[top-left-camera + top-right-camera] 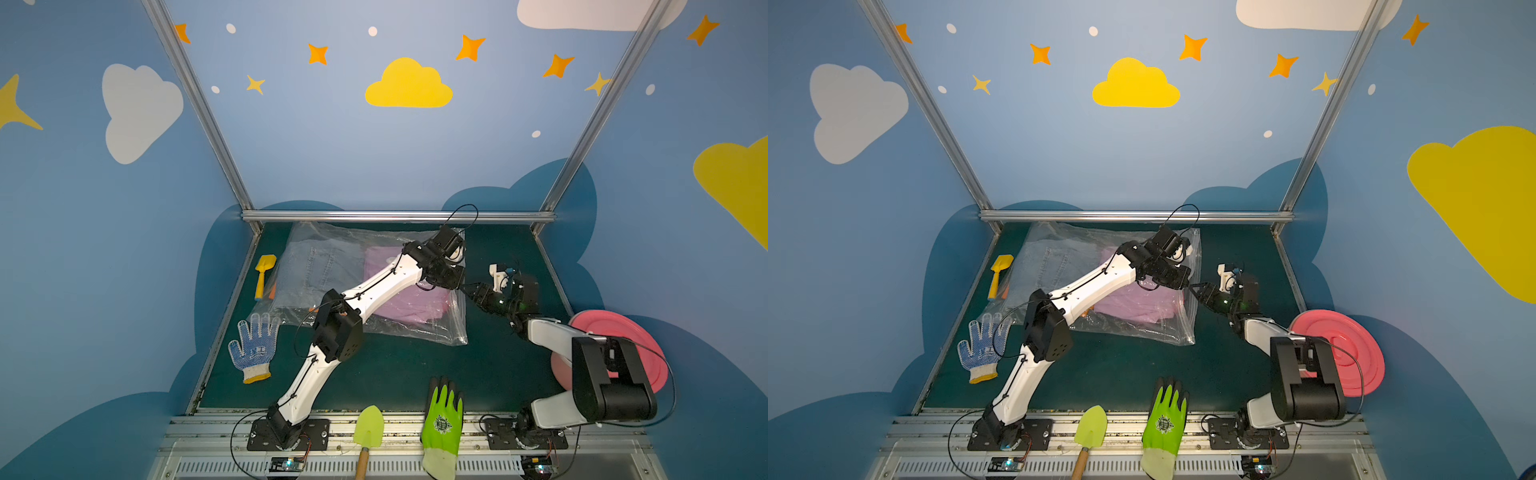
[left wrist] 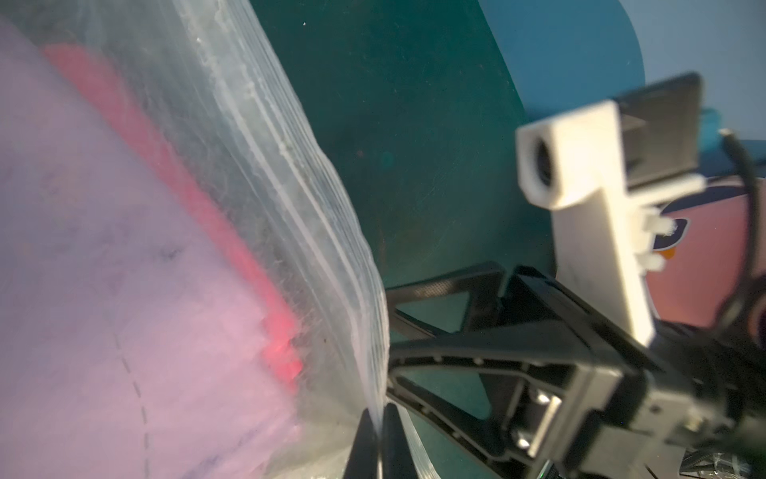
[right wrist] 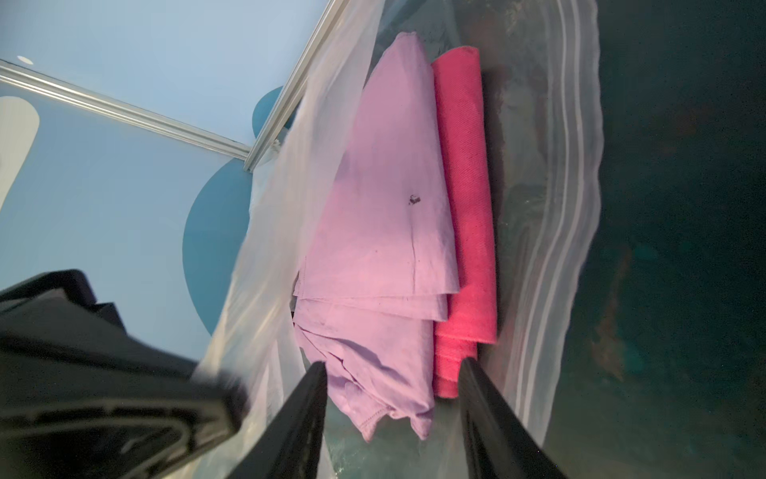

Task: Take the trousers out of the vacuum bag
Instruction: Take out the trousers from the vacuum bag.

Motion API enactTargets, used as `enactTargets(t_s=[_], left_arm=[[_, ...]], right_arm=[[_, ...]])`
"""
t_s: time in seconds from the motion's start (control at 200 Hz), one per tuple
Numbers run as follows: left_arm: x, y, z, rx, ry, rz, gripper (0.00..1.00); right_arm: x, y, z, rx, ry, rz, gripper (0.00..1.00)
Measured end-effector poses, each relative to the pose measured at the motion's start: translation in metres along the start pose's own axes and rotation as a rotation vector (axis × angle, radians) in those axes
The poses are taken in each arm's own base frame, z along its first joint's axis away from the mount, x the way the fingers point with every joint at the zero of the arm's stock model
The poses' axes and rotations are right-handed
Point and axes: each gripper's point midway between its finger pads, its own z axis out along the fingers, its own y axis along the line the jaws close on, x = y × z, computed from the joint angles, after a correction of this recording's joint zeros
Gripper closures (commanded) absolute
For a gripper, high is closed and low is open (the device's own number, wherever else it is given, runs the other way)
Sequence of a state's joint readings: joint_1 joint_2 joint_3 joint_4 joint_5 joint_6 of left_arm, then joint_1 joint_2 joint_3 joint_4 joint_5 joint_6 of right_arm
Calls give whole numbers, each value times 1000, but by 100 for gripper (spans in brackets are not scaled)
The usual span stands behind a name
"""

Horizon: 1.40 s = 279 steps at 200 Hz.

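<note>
The vacuum bag (image 1: 451, 328) (image 1: 1179, 332) lies at the back of the green mat, its zip mouth facing right. Inside it are light blue denim trousers (image 1: 311, 266) on the left and lilac trousers (image 1: 409, 305) (image 3: 381, 215) on the right, with hot pink trousers (image 3: 466, 207) (image 2: 174, 174) under the lilac ones. My left gripper (image 2: 377, 431) (image 1: 455, 284) is shut on the bag's upper sheet at the mouth and holds it lifted. My right gripper (image 3: 391, 375) (image 1: 467, 289) is open in the mouth, its fingers still short of the lilac and pink edges.
Left of the bag lie a yellow toy shovel (image 1: 264, 270) and a blue-dotted white glove (image 1: 253, 347). A green glove (image 1: 442, 415) and a green trowel (image 1: 368, 426) rest at the front rail. A pink disc (image 1: 623, 336) sits beside my right arm. A metal rail (image 1: 395, 216) bounds the back.
</note>
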State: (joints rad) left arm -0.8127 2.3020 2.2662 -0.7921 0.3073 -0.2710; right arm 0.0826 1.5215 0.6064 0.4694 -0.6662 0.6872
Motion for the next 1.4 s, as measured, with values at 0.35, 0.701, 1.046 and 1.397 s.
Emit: enactTargets(t_s=[0.35, 0.701, 1.046, 1.397], left_arm=[[-1, -1, 0, -4, -4, 5, 95], [-12, -11, -12, -11, -42, 32, 95], [-13, -20, -18, -14, -50, 62, 95], [-5, -24, -16, -18, -27, 73, 95]], right_arm=[[-2, -18, 37, -63, 58, 13, 47], [-6, -16, 57, -89, 68, -33, 49], [3, -18, 76, -108, 97, -55, 49], [-1, -13, 91, -125, 103, -110, 48]])
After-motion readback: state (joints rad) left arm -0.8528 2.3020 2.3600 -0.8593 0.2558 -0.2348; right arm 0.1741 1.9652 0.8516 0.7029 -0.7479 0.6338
